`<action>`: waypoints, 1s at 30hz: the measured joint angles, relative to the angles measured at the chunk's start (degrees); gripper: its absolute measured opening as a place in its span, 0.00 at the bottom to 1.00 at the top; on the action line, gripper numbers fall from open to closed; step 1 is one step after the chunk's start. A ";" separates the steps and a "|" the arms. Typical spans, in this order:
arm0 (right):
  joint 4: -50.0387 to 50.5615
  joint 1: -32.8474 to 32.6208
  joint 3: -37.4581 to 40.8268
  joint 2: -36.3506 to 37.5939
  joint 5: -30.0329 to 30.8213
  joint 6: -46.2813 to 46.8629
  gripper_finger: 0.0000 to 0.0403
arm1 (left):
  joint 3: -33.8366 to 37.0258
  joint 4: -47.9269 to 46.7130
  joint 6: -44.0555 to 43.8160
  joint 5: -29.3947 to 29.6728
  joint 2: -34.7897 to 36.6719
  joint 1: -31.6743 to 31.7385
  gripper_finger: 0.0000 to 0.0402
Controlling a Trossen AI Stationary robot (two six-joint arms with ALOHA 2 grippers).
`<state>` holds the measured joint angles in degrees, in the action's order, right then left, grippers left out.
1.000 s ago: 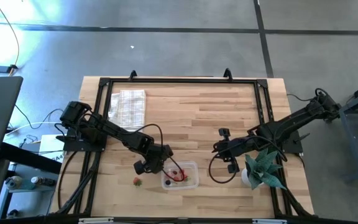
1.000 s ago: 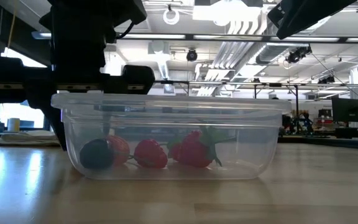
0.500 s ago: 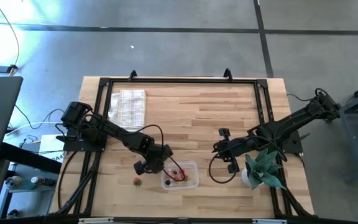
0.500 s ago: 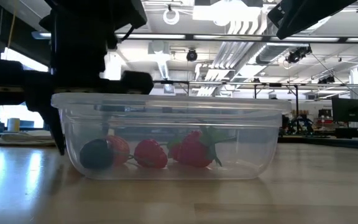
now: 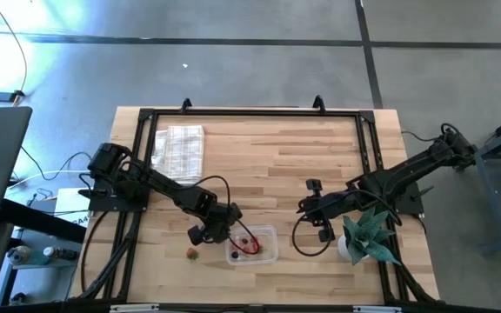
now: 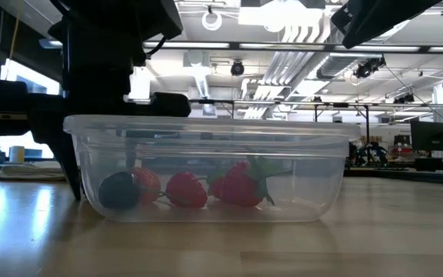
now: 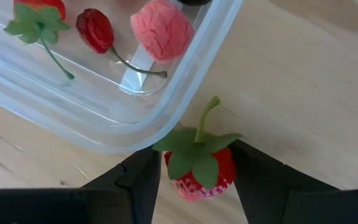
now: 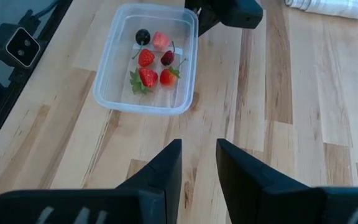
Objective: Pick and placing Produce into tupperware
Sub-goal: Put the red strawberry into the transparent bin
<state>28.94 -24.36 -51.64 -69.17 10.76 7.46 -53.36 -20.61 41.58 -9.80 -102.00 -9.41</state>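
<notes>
Left gripper [image 7: 194, 186] is down at the table, right at the far-left corner of the tupperware [image 5: 267, 233]. Its fingers [image 7: 140, 180] straddle a strawberry [image 7: 199, 168], one on each side. The berry is red with a green top and its stem points toward the container wall. From the left wrist view I can't tell if the pads actually touch it; the jaws stand wide, roughly berry-width, so it's bracketed, with no confirmed grip. The berry sits on the wood just outside the rounded corner of the tub, not inside.

In the high view another small reddish piece [image 5: 192, 254] lies on the table left of the tupperware, near the left gripper [image 5: 203, 233].

Tupperware contents per the right wrist view: a dark cherry [image 8: 142, 36], a pale pink raspberry [image 8: 161, 40], a dark red cherry [image 8: 167, 58], and three strawberries [image 8: 148, 77] with green tops. All sit on the floor of the tub, clustered toward one end. The low view shows the same: a dark round berry [image 6: 118, 190] and red ones behind the clear wall [image 6: 314, 177].

Right gripper [image 8: 197, 163] is parked over bare wood, well apart from the tub and facing it, with its jaws partly open and nothing between them.

A teal spiky potted plant [image 5: 368, 235] stands by the right arm. A checked cloth [image 5: 179, 149] lies at the far left of the table [image 5: 268, 165].
</notes>
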 joint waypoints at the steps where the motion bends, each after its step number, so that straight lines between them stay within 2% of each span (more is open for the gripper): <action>1: -0.07 0.00 0.00 0.00 0.00 0.00 0.22 | 0.02 -0.02 0.02 0.03 0.00 0.00 0.42; 6: -0.05 0.00 0.00 0.00 0.02 0.00 0.22 | 0.02 -0.21 0.16 -0.99 0.00 0.01 0.31; 9: -0.05 0.00 0.00 0.00 0.00 -0.02 0.22 | 0.03 -0.19 0.15 -1.31 0.00 0.02 0.31; 15: -0.07 0.00 0.00 0.00 0.00 -0.02 0.22 | 0.04 -0.07 0.02 0.20 -0.02 -0.01 0.45; 17: -0.07 0.00 0.00 0.00 0.00 -0.01 0.22 | 0.05 0.07 -0.05 0.20 -0.02 0.00 0.47; 25: -0.07 0.00 0.00 0.00 0.00 -0.02 0.22 | -1.16 -1.00 0.15 -0.18 -0.24 0.00 0.31; 30: -0.07 0.00 0.00 0.00 0.00 0.00 0.22 | -2.07 -1.04 0.15 -0.03 -0.28 0.02 0.32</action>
<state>28.86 -24.36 -51.64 -69.17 10.76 7.46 -55.43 -21.64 41.74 -9.82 -102.28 -9.39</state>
